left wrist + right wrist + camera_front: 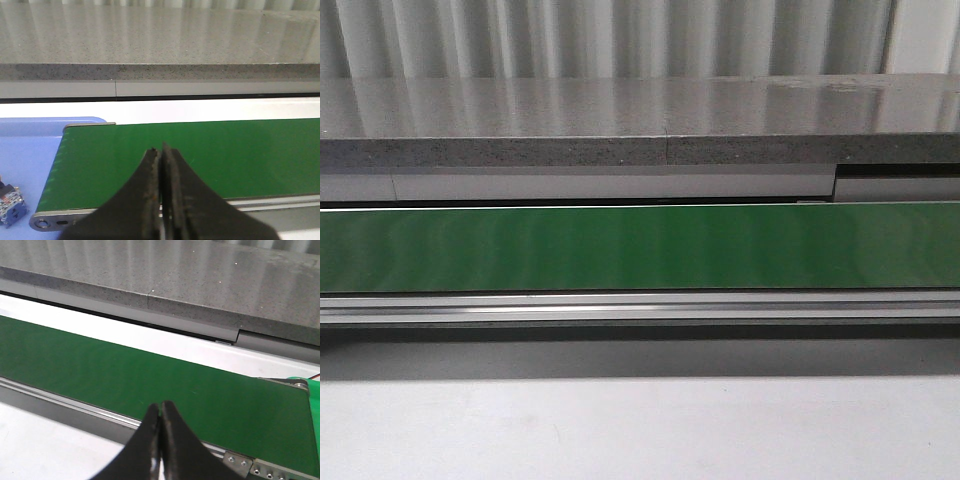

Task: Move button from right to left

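Observation:
No button with a yellow cap shows in any view. In the left wrist view my left gripper (160, 149) is shut and empty, above the left end of the green conveyor belt (200, 155). A small blue-and-clear block with a black part (10, 201) lies on a blue surface (25, 150) beside that belt end, cut by the frame edge; I cannot tell if it is a button. In the right wrist view my right gripper (160, 404) is shut and empty, above the belt's front rail (65, 400) near its right end. Neither gripper shows in the front view.
The green belt (640, 245) runs across the front view, with a metal rail (640, 305) in front and a grey stone ledge (640, 120) behind. White tabletop (640, 430) lies nearest. A green surface and a red wire (315, 379) show past the belt's right end.

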### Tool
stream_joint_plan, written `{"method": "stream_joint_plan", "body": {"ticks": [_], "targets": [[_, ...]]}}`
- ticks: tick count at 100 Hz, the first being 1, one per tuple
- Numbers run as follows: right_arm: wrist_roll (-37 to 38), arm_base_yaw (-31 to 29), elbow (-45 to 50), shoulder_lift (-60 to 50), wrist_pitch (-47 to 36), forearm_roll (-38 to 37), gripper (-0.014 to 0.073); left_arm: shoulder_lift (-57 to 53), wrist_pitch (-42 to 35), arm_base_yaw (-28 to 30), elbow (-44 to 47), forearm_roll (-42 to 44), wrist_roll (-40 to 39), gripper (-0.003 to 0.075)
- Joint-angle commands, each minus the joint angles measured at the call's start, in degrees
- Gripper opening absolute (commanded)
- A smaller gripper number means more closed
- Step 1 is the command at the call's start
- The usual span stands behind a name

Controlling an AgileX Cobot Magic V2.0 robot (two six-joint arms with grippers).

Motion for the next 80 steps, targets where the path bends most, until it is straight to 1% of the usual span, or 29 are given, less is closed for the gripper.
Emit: {"method": "stream_joint_plan", "body": {"ticks": [1, 9, 22, 37, 42, 49, 61, 80], "targets": [[-0.4, 0.1, -1.4, 0.5, -4.6, 0.5, -0.0067, -2.3, -7.2, 1.5, 0.5, 0.4, 1.9, -0.0020], [-0.4, 0.1, -1.4, 0.5, -4.6, 0.5, -0.0067, -5.6, -9.8, 3.1, 2.8, 0.0, 2.1, -0.0020], [-0.4, 0.1, -1.4, 0.5, -4.6, 0.5, -0.0067, -10.5, -9.8, 4.9, 6.7, -0.6, 2.1, -0.0020], [-0.4, 0.1, -1.4, 0.5, -4.6, 0.5, -0.0067, -17.7, -10.7, 5.5, 12.7, -2.0, 2.1, -0.0020], [-0.4, 0.1, -1.4, 0.5, -4.4, 0.5, -0.0067, -17.0, -6.1, 5.5, 12.2, -2.7, 2.4, -0.0020], [-0.4, 0.1, -1.4, 0.6, -4.4, 0.5, -0.0067, -17.2, -6.0, 5.4, 12.4, -2.7, 2.6, -0.0020], [-0.4, 0.1, -1.4, 0.6, -4.4, 0.5, -0.0067, -17.1, -8.1, 5.4, 12.4, -2.3, 3.1, -0.0020], [-0.4, 0.1, -1.4, 0.6, -4.4, 0.5, -0.0067, -17.1, -8.1, 5.4, 12.4, -2.3, 3.1, -0.0020]]}}
